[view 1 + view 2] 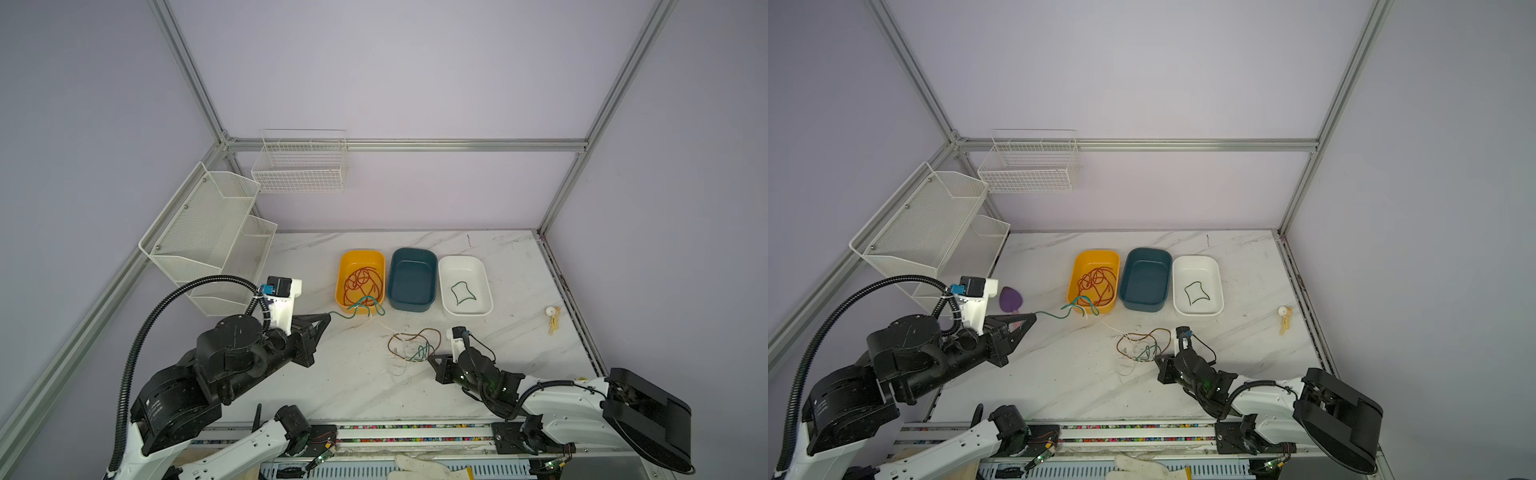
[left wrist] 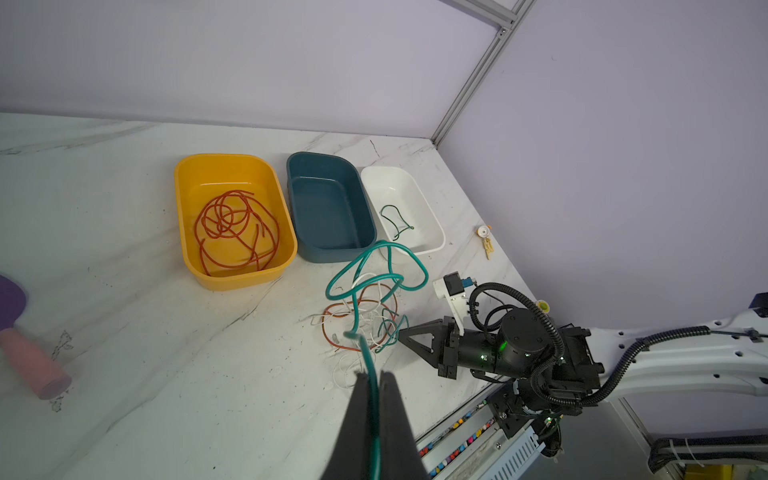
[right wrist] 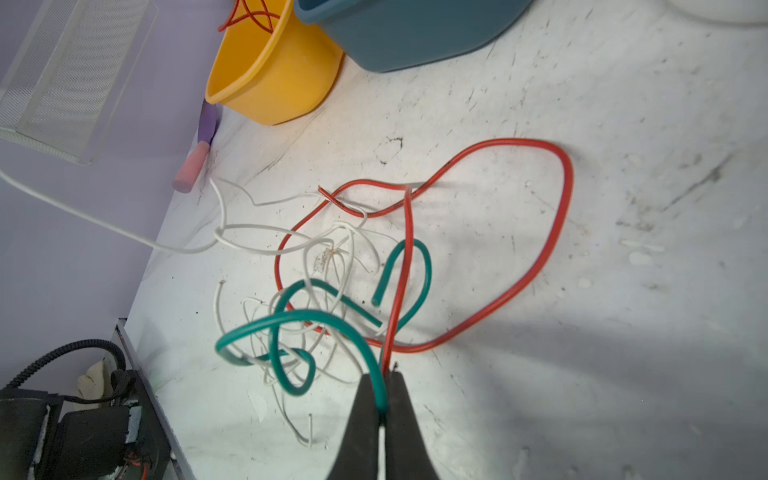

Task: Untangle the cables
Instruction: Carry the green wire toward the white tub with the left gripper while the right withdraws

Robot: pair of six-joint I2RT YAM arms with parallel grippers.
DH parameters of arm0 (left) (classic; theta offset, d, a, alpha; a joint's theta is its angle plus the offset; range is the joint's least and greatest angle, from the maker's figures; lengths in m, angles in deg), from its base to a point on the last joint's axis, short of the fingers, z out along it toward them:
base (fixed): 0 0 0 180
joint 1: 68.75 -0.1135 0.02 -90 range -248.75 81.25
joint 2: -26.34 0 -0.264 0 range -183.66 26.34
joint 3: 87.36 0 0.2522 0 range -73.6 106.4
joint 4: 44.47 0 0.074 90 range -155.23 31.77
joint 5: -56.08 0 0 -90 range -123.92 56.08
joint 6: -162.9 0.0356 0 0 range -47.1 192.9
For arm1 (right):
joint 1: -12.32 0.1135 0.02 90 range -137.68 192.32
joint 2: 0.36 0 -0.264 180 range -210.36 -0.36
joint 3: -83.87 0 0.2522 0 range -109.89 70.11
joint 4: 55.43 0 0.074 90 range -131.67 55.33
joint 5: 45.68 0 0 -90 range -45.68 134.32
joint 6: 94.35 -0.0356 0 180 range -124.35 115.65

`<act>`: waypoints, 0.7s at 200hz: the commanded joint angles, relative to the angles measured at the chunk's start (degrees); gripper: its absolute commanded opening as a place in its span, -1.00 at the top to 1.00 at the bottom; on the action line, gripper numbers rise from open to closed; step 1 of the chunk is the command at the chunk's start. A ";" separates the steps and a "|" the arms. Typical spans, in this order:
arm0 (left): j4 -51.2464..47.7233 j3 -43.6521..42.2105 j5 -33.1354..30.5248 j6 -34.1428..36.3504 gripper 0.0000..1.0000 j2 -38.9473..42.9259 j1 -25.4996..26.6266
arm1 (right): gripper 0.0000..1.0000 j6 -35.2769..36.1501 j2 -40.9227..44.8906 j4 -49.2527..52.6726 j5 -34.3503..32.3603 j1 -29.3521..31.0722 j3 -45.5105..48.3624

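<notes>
A tangle of red, white and green cables (image 1: pixel 413 347) (image 1: pixel 1144 349) lies on the marble table in front of the trays. My left gripper (image 1: pixel 329 316) (image 1: pixel 1035 316) (image 2: pixel 375 374) is shut on a green cable (image 2: pixel 376 257), which curves loosely from the jaws to loops by the yellow tray's front. My right gripper (image 1: pixel 430 357) (image 1: pixel 1156 358) (image 3: pixel 384 374) sits at the tangle's right edge, shut on a green cable (image 3: pixel 332 320) and a red cable (image 3: pixel 552 232). Thin white cables (image 3: pixel 249 228) weave through both.
The yellow tray (image 1: pixel 361 252) holds coiled red cables. The blue tray (image 1: pixel 413 250) shows nothing inside, and the white tray (image 1: pixel 465 257) holds one dark green cable. A mesh shelf (image 1: pixel 208 237) and wire basket (image 1: pixel 299 166) stand at the back left. A purple paddle (image 1: pixel 1010 299) lies left, a small key-like object (image 1: pixel 552 318) right.
</notes>
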 commanded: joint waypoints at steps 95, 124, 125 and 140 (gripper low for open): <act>10.68 -1.25 13.04 -4.33 1.00 -5.76 0.01 | -0.08 19.57 7.68 3.36 0.30 0.33 -14.91; 12.21 0.49 14.26 -2.59 1.00 -9.53 0.02 | -0.10 18.69 11.29 2.26 -2.83 0.32 -13.81; 12.22 0.62 14.26 -2.58 1.00 -9.71 0.02 | -0.10 18.61 11.58 2.40 -3.10 0.32 -13.72; 13.35 1.56 15.25 -1.10 1.00 -12.18 0.01 | -0.14 16.85 15.91 5.30 -6.43 0.32 -13.08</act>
